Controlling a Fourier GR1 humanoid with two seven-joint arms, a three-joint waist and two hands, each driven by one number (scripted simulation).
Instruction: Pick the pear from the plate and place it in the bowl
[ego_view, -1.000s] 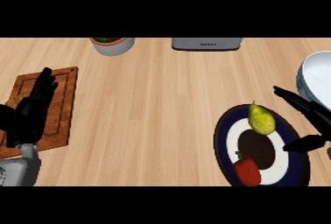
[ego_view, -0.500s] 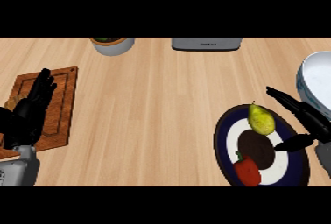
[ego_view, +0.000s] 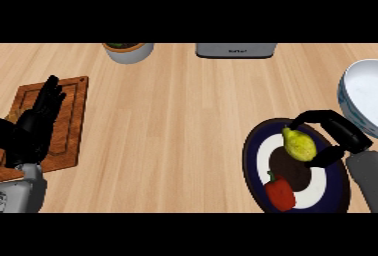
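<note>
A yellow pear (ego_view: 299, 144) lies on the upper part of a dark blue plate (ego_view: 255, 172) with a white ring, at the lower right of the head view. My right hand (ego_view: 341, 134) curls around the pear, fingers arched over its top and thumb under its lower right side. A red pepper (ego_view: 280, 192) lies on the same plate below the pear. The pale blue bowl (ego_view: 360, 95) sits at the right edge, just above the hand. At the left, my left hand (ego_view: 33, 125) rests open over a wooden board, fingers pointing up.
A brown cutting board (ego_view: 68, 120) lies at the left edge under the left hand. At the back stand a grey pot holding something green (ego_view: 129, 51) and a grey appliance (ego_view: 236, 49). Bare wooden counter (ego_view: 170, 130) spans the middle.
My right hand has moved left onto the plate and its fingers have curled from straight around the pear. The left hand has stayed in place.
</note>
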